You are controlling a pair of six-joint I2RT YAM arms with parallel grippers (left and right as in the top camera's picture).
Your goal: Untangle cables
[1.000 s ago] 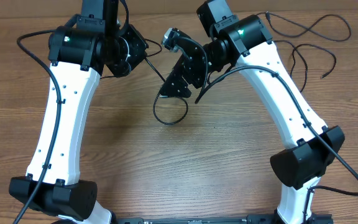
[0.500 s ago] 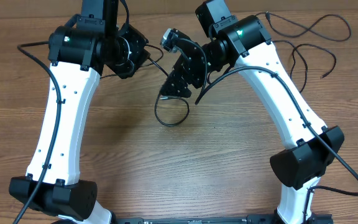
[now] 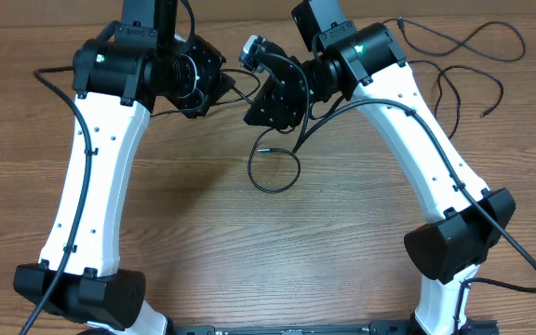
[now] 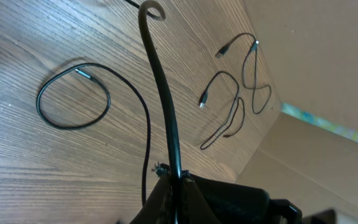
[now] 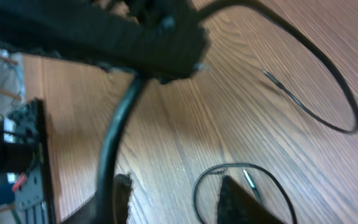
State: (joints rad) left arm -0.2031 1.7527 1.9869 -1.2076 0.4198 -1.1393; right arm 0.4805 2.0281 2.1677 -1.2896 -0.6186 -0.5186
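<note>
In the left wrist view my left gripper (image 4: 178, 179) is shut on a black cable (image 4: 160, 81). That cable rises from the jaws to a curled end. A thinner cable loop (image 4: 104, 93) with a silver tip lies on the wood beyond it. In the overhead view the left gripper (image 3: 223, 88) and the right gripper (image 3: 273, 123) hang close together above this cable loop (image 3: 291, 177). The right gripper (image 5: 179, 199) is open, with bare wood between its fingers (image 5: 122, 193). A blurred black strand (image 5: 114, 143) runs down past its left finger. A small cable loop (image 5: 204, 177) lies by the right finger.
More loose black cables (image 3: 463, 42) lie at the back right of the table, also seen as thin cords (image 4: 235, 99) in the left wrist view. Both white arms (image 3: 91, 186) flank the middle. A cardboard wall (image 4: 328, 56) stands beyond the table edge.
The cable loop on the table has slid right and toward the front. The right gripper has moved slightly and its jaws have narrowed. The left gripper has edged right, still shut.
</note>
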